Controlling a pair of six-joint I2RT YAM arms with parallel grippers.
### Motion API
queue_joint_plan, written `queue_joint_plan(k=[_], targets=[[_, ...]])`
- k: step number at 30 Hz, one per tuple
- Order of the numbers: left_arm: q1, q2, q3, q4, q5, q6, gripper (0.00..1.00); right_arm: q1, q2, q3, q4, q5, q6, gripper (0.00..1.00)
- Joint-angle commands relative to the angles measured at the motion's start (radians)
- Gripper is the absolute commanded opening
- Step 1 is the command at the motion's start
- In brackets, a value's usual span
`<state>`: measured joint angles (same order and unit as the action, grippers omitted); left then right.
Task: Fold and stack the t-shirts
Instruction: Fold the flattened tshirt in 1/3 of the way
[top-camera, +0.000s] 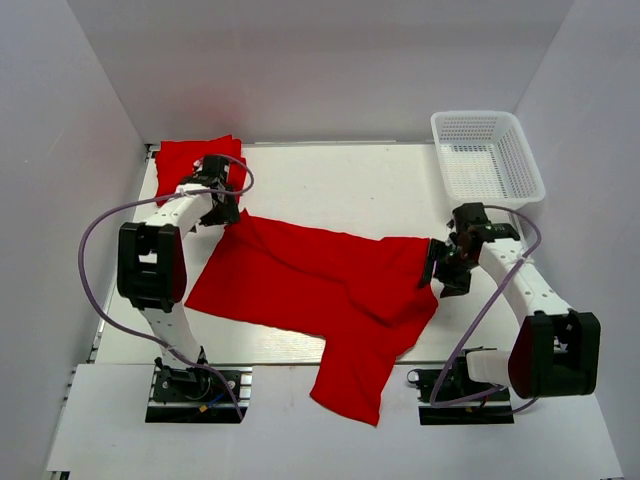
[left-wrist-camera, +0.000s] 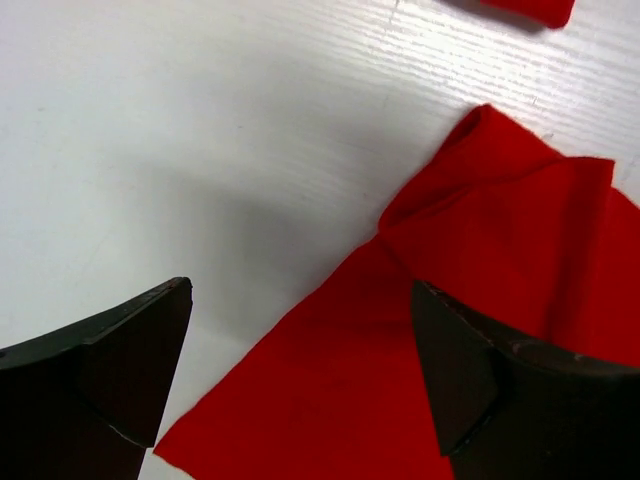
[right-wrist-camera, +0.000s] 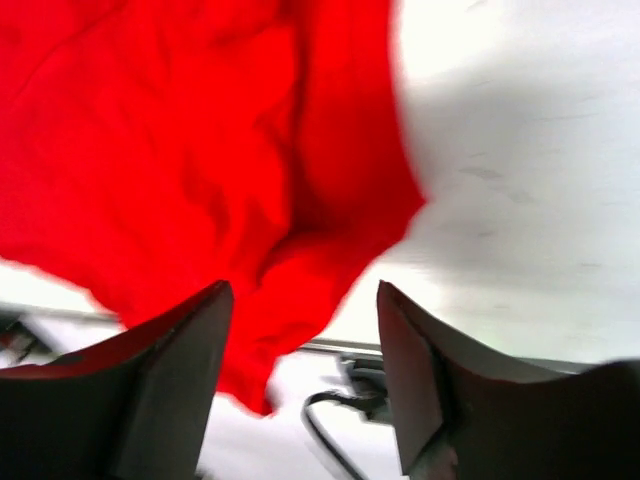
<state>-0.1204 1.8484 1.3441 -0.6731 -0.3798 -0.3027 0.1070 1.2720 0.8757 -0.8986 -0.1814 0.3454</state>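
Observation:
A red t-shirt (top-camera: 320, 290) lies spread across the middle of the white table, one part hanging over the front edge. A folded red t-shirt (top-camera: 190, 157) lies at the back left corner. My left gripper (top-camera: 225, 212) is open just above the spread shirt's upper left corner (left-wrist-camera: 480, 230), which has a small fold. My right gripper (top-camera: 440, 268) is open at the shirt's right edge (right-wrist-camera: 330, 200), holding nothing. The wrist views show cloth under both open grippers.
A white mesh basket (top-camera: 487, 155) stands at the back right. White walls close in the table on three sides. The arm bases and cables (top-camera: 455, 385) sit at the near edge.

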Motion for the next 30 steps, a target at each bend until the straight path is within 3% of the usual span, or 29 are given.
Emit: queue_joint_plan(k=[1,7,11,12,14,18,26,28,30], targets=[[0.005,-0.06,0.093,-0.088,-0.056,-0.047,1.0,0.005,-0.037,0.092,-0.043,0.177,-0.048,0.68],[-0.004,-0.153,0.096,-0.097,-0.01,-0.047,1.0,0.095,-0.097,0.131,-0.036,0.088,-0.178,0.72],[-0.013,-0.271,-0.005,0.045,0.191,0.02,1.0,0.187,-0.115,0.125,-0.019,-0.062,-0.221,0.74],[-0.013,-0.291,-0.051,0.147,0.237,0.04,1.0,0.232,-0.108,0.118,-0.011,-0.056,-0.218,0.77],[-0.013,-0.302,-0.065,0.203,0.309,0.04,1.0,0.253,-0.077,0.111,0.015,-0.026,-0.186,0.79],[-0.022,-0.204,0.002,0.187,0.393,0.051,1.0,0.286,-0.04,0.115,0.081,0.011,-0.119,0.9],[-0.07,-0.006,0.07,0.107,0.365,0.008,1.0,0.304,-0.039,0.029,0.311,-0.029,0.015,0.9],[-0.096,0.023,0.089,0.045,0.305,-0.016,1.0,0.309,0.006,0.028,0.334,-0.04,0.027,0.9],[-0.105,0.044,0.102,-0.002,0.23,-0.05,0.93,0.309,0.038,0.028,0.357,-0.027,0.041,0.9]])
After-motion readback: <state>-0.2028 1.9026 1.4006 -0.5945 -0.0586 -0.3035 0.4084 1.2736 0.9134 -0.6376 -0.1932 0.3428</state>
